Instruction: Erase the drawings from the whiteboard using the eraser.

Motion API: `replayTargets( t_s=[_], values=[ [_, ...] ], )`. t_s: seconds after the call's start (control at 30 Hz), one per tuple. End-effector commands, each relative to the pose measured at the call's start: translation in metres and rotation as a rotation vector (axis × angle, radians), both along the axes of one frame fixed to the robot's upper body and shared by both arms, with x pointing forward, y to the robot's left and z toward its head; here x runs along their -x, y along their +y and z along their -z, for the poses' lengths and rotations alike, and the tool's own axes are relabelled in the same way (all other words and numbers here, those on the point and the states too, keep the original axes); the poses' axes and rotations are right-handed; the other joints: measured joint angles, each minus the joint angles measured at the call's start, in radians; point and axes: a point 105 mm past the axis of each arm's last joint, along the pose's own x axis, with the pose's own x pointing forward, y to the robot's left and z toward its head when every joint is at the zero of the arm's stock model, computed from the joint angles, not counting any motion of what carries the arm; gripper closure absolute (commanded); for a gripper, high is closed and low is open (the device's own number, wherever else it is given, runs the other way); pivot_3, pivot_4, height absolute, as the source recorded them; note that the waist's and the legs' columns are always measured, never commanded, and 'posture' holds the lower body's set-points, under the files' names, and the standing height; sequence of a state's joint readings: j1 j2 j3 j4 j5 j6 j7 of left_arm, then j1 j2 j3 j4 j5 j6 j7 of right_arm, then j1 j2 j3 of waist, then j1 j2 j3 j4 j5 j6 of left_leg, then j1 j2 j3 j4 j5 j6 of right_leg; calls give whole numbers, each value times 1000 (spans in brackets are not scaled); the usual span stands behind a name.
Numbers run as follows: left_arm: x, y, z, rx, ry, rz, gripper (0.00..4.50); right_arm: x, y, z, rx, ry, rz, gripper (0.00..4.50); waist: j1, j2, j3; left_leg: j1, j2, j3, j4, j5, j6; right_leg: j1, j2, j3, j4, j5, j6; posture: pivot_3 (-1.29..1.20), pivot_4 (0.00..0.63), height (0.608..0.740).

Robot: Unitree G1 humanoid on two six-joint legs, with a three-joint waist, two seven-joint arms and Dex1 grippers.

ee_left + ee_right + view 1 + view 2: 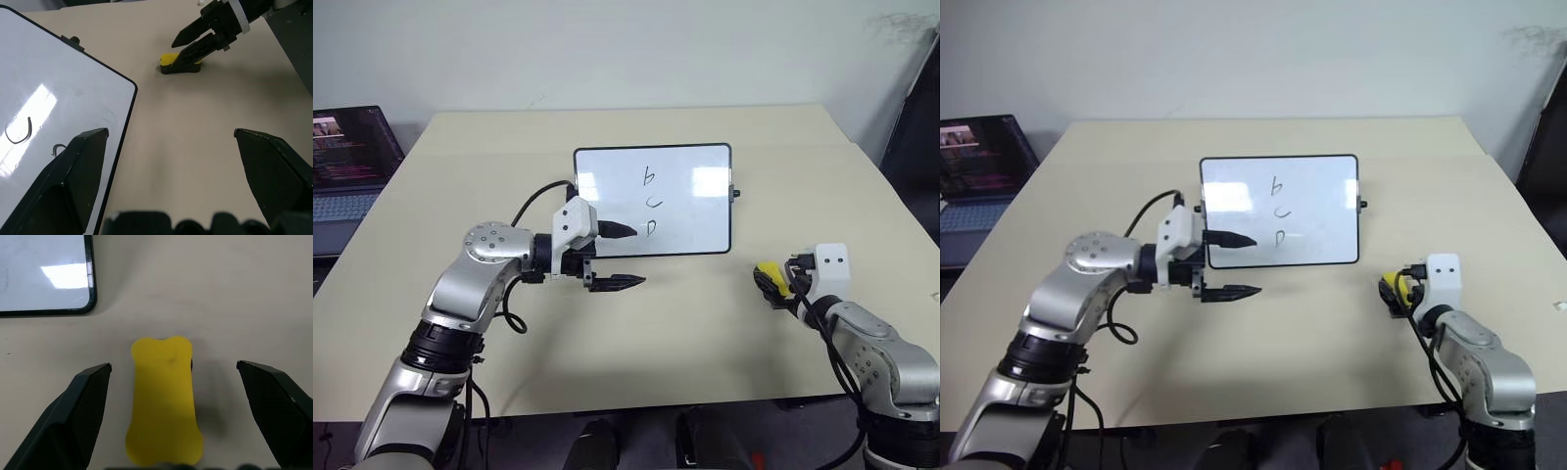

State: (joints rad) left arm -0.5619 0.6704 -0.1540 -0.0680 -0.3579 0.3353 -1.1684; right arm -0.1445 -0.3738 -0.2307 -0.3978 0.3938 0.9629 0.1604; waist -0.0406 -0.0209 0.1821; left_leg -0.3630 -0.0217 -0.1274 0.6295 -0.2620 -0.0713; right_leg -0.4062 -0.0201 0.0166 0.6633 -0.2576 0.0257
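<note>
The whiteboard (pixel 652 201) stands propped up at the middle of the table, and the drawings (pixel 651 203) form a column of three small black marks on it. My left gripper (pixel 639 257) hovers open at the board's near edge, pointing right, with one finger over the board near the lowest mark and the other over bare table. The yellow eraser (pixel 164 399) lies on the table to the right of the board. My right gripper (pixel 173 366) is open with one finger on each side of the eraser, not closed on it.
An open laptop (pixel 347 157) sits off the table's far left. The beige table (pixel 607 333) has bare surface between the two grippers. The table's near edge runs just behind the arms.
</note>
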Motion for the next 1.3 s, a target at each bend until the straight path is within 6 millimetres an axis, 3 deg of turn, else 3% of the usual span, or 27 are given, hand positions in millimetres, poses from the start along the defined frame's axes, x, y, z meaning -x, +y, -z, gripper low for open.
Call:
replayTargets(
  t_s=[0.03,0.13,0.23,0.6,0.73,0.83,0.93,1.17,1.3],
  values=[
    [2,-4,-6,7,-41,17,0,-6,-1,-14,19,-67,-12,34,0,0,0,0,0,0,0,0,0,0,0,0,0,0,0,0,150,740],
    [2,-4,-5,9,-40,15,0,-7,-3,-14,21,-68,-10,34,0,0,0,0,0,0,0,0,0,0,0,0,0,0,0,0,150,740],
    [3,-3,-3,9,-39,13,0,-8,-8,-11,29,-58,1,587,0,0,0,0,0,0,0,0,0,0,0,0,0,0,0,0,150,740],
    [4,1,3,10,-36,0,0,-10,-1,-10,14,-54,-23,4458,0,0,0,0,0,0,0,0,0,0,0,0,0,0,0,0,150,740],
    [4,2,3,11,-36,-6,0,-9,-8,-19,9,-97,12,4458,0,0,0,0,0,0,0,0,0,0,0,0,0,0,0,0,150,740],
    [4,2,4,11,-36,-8,0,-6,-14,-25,27,-115,30,3830,1,0,0,0,0,0,0,0,0,0,0,0,0,0,0,0,150,740],
    [5,2,4,9,-36,-9,0,-1,-15,-27,42,-108,29,2761,2,0,0,0,0,0,0,0,0,0,0,0,0,0,0,0,150,740],
    [5,0,5,6,-32,-1,0,12,12,-23,-2,-71,-28,152,1,0,0,0,0,0,0,0,0,0,0,0,1,0,0,0,150,740],
    [5,-2,5,6,-31,9,0,8,17,-19,25,-64,-30,31,3,0,0,0,0,0,0,0,0,0,0,0,1,0,0,0,150,740]
  ],
)
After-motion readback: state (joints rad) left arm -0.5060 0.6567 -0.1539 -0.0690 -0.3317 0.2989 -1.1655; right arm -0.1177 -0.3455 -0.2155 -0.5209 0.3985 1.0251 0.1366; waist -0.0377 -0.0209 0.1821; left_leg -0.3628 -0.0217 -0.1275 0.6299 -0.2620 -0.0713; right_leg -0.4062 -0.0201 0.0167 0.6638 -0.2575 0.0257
